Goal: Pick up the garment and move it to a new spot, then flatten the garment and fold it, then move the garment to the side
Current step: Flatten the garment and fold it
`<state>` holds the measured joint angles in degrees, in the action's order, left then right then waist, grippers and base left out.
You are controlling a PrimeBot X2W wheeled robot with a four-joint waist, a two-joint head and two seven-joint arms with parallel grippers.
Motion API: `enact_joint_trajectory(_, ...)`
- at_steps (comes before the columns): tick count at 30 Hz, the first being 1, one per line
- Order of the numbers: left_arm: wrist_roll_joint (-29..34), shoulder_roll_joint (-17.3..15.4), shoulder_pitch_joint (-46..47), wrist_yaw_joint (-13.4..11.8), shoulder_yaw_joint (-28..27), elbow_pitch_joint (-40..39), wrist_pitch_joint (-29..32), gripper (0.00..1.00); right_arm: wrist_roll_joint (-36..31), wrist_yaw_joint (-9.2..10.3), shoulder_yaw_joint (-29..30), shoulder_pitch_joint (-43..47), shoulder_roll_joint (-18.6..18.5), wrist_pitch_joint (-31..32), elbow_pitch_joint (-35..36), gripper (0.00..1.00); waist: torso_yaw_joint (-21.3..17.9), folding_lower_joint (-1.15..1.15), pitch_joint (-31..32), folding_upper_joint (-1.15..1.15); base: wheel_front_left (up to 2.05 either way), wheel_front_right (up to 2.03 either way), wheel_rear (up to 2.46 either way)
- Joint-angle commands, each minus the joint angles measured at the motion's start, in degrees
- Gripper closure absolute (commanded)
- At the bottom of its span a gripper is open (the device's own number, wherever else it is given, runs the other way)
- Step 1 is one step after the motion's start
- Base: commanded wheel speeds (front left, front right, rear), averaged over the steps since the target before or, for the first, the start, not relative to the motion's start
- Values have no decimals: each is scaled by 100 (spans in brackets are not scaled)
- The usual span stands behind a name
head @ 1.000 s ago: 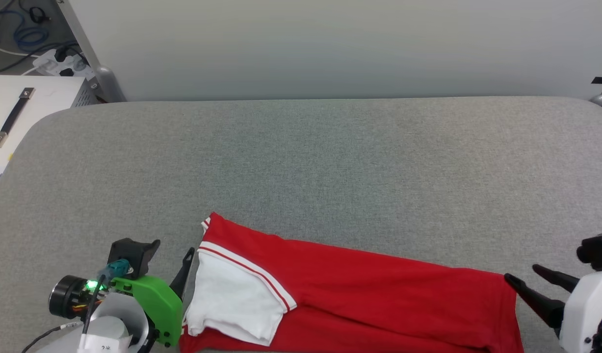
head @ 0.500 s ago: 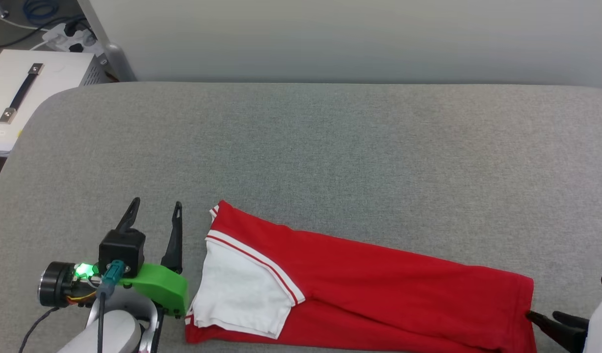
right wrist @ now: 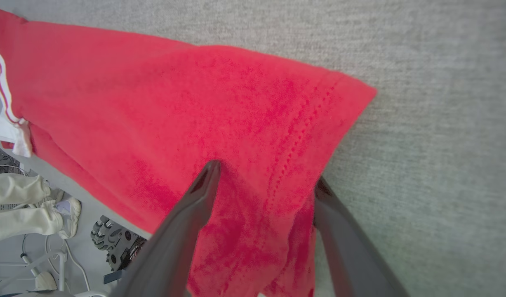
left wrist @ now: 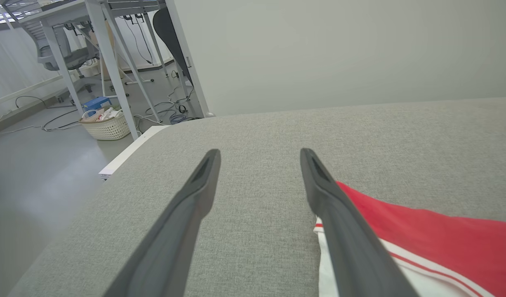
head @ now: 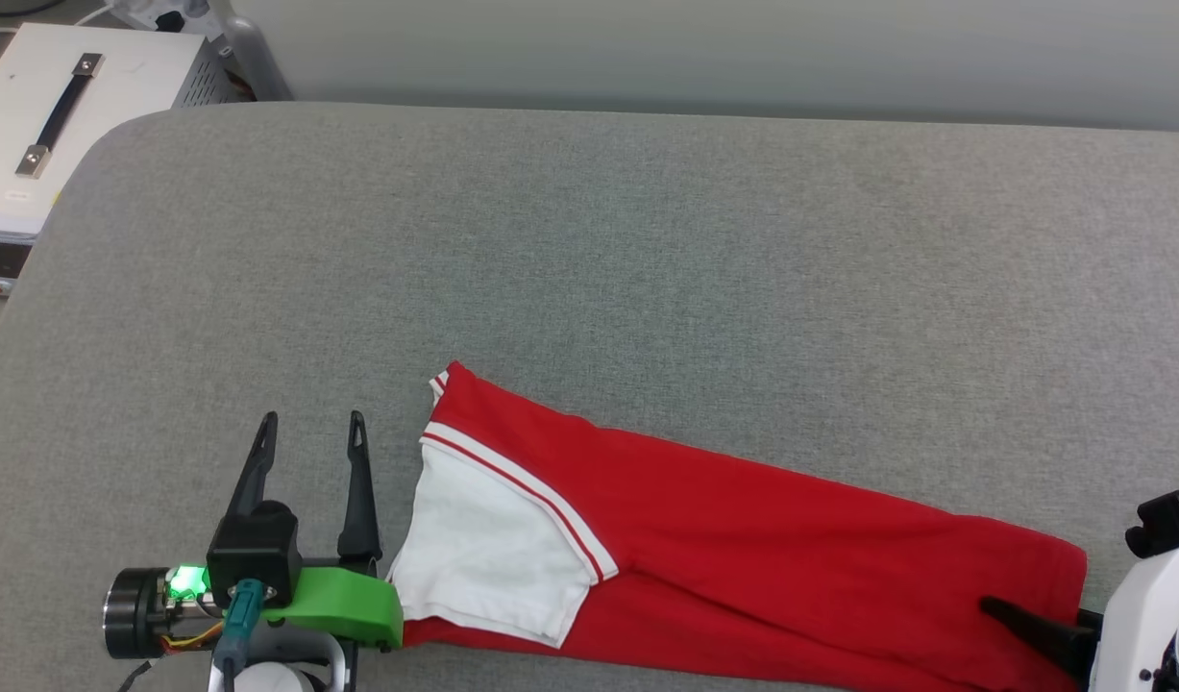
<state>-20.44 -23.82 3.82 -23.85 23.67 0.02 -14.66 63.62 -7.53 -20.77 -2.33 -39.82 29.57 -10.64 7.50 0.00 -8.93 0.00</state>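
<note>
The left gripper is released, its two fingers wide apart over the bare gray table, holding nothing. Just to its right lies the shirt, folded into a long red band, with the white sleeve nearest that gripper's right finger. The right gripper is spread wide too, at the band's other end. One finger lies over the red cloth, the other sits past the hem, and the cloth's edge runs between them. Whether those fingers press the cloth is hard to tell, but they are not clenched on it.
</note>
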Motion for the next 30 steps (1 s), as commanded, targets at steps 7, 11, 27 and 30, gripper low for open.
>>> enact_joint_trajectory(7,701,618,-231,566,-641,48,-33,0,130,4,-612,-246,150,-80,50,0,167,0,-104,0,0,0,0)
enact_joint_trajectory(11,992,873,-302,833,-857,58,-33,0,72,4,-858,-357,88,-213,51,45,192,0,-68,0,0,0,0)
enact_joint_trajectory(27,1660,1348,-696,1412,-1528,64,-34,0,194,4,-578,-494,-639,-850,-499,100,71,0,243,0,0,0,0)
enact_joint_trajectory(30,1714,1384,-728,1493,-1578,45,-34,0,165,4,-430,-501,-826,-864,-784,100,68,0,282,0,0,0,0)
